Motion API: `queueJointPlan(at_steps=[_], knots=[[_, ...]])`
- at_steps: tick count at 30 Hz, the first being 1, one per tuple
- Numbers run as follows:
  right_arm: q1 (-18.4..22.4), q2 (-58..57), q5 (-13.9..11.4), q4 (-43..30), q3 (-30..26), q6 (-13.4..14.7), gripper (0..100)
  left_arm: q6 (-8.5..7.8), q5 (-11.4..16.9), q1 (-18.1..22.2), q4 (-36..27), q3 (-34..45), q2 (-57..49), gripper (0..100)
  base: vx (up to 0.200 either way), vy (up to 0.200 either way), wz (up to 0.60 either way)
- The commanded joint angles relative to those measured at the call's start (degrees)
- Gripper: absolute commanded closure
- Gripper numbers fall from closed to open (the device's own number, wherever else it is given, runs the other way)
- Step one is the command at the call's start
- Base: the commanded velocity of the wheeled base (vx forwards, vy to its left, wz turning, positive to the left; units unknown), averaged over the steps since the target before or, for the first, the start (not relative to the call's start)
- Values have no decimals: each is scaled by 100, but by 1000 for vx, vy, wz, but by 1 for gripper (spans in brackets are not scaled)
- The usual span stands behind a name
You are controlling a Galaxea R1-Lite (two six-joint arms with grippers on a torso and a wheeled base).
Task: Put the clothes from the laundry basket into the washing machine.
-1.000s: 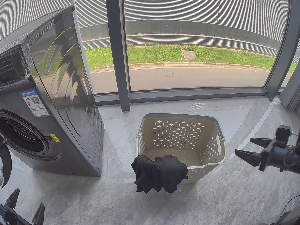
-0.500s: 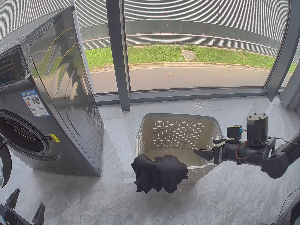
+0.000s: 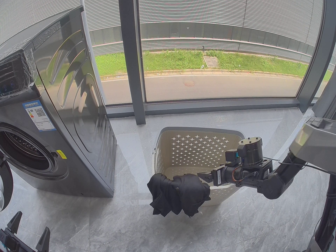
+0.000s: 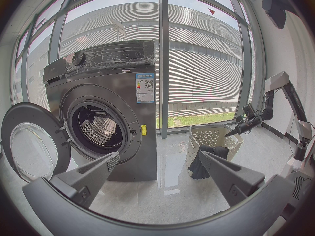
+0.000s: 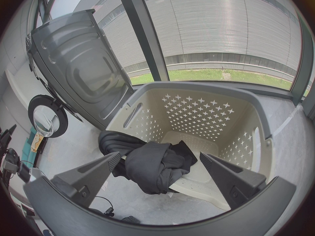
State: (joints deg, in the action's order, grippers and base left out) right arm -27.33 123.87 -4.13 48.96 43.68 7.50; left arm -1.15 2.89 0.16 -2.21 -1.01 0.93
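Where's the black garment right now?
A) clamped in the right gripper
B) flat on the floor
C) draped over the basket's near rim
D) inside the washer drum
C: the black garment hangs over the near rim of the laundry basket, with the right gripper open next to it.

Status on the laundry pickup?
Right gripper open over cream plastic laundry basket, short of black garment draped on its near rim. Left gripper open, low. Nothing blocking.
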Motion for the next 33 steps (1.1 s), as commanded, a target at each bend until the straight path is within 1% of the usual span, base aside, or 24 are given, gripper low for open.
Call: queueJointPlan(at_steps=[1,4,8,15,22,33], knots=[[-53,630,18,53,246,6,0,0,1,2,1,92,-84,0,0,0,0],[-62,849,18,219,378,6,0,0,1,2,1,92,-84,0,0,0,0],[-158,1078,9,255,519,24,0,0,1,2,1,92,-84,0,0,0,0],[-176,1473,-9,386,844,76,0,0,1,2,1,92,-84,0,0,0,0],[-308,1535,-9,404,879,85,0,0,1,2,1,92,-84,0,0,0,0],[-378,1702,-17,553,1046,112,0,0,1,2,1,92,-84,0,0,0,0]])
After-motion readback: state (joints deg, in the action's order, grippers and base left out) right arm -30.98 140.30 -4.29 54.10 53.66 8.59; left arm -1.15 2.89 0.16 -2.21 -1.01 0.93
